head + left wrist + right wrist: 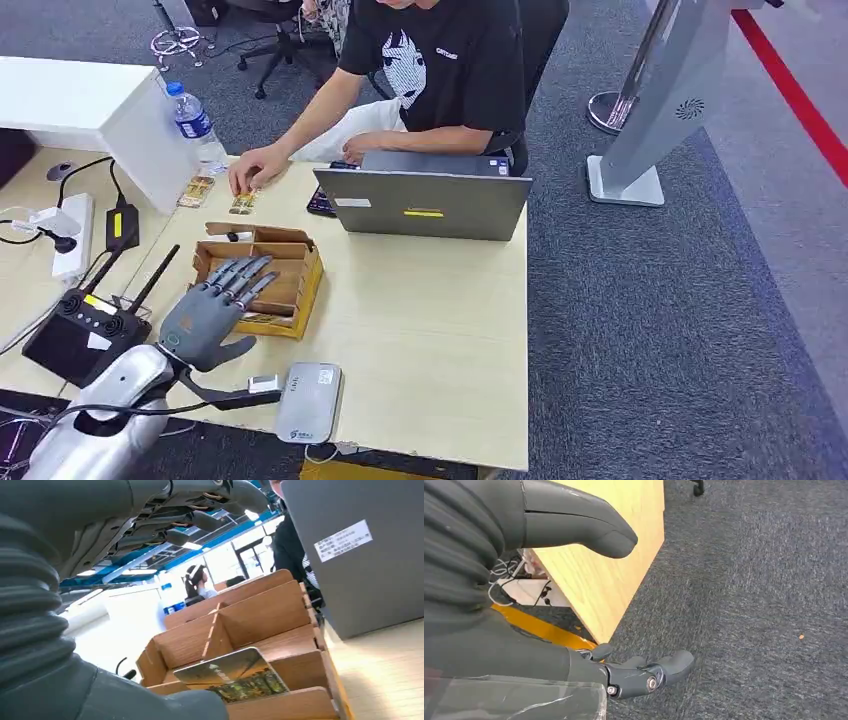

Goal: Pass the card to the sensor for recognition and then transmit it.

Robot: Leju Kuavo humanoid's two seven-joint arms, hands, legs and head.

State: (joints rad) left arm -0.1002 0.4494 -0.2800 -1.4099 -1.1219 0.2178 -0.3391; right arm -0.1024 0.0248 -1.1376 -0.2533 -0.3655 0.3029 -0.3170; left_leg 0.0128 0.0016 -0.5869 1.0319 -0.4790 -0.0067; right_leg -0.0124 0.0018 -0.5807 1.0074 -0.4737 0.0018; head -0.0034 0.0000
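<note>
A brown cardboard box (262, 272) with compartments stands on the left part of the wooden table (420, 330). A card (232, 674) with a dark, greenish face lies tilted in its nearest compartment, also seen as the card (264, 320) at the box's front. My left hand (213, 308) hovers over the box, holding nothing, its fingers (190, 511) stretched out above the card. The grey sensor pad (308, 402) lies near the table's front edge, right of that hand. My right hand (514, 655) hangs beside the table over the carpet, holding nothing, thumb apart from its fingers (651, 672).
A person sits across the table behind a grey laptop (432, 205), one hand (255, 168) resting by two more cards (243, 203). A water bottle (195, 122), a power strip (70, 235) and a black controller (85, 325) lie left. A white stand (650, 120) rises on the right.
</note>
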